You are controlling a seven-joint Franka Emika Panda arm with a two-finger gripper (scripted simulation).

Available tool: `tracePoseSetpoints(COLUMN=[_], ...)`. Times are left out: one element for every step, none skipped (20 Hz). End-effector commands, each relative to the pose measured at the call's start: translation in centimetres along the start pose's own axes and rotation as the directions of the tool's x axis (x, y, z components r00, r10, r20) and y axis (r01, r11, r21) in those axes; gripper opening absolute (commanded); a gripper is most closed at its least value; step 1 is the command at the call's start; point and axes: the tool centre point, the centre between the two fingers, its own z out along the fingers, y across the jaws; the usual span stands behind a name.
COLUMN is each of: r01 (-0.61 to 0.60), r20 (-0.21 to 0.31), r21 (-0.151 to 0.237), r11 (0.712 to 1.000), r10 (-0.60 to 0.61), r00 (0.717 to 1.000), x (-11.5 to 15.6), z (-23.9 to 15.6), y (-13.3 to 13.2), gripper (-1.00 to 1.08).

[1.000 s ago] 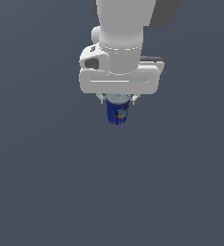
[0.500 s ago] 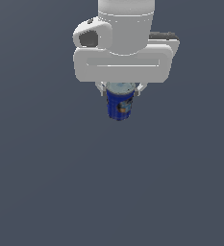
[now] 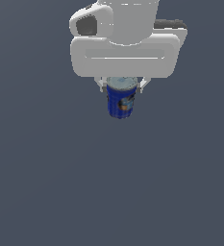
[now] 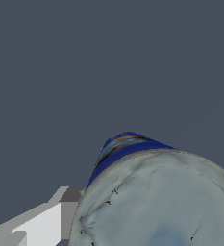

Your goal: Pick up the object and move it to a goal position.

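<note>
Dark-blue can (image 3: 121,100) gripped near its silvery top by end effector (image 3: 121,87), body hanging free for carrying to goal.

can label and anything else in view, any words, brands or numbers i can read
None can be read.
can: its dark-blue side carries an orange-and-white mark, too blurred to make out any letters in either view.
can top: pale silvery, only faint dark specks, no text.
gripper: plain white body, no lettering or numbers visible.
</note>
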Motion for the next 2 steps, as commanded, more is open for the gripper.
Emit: tracePoseSetpoints(r01=[0.000, 0.000], r20=[-0.005, -0.005], r21=[0.000, 0.000], r11=[1.000, 1.000], r10=[0.000, 0.000], r00=[1.000, 1.000], x=[0.10, 0.11], z=[-0.42, -0.43], y=[-0.01, -0.01], gripper=[-1.00, -1.00])
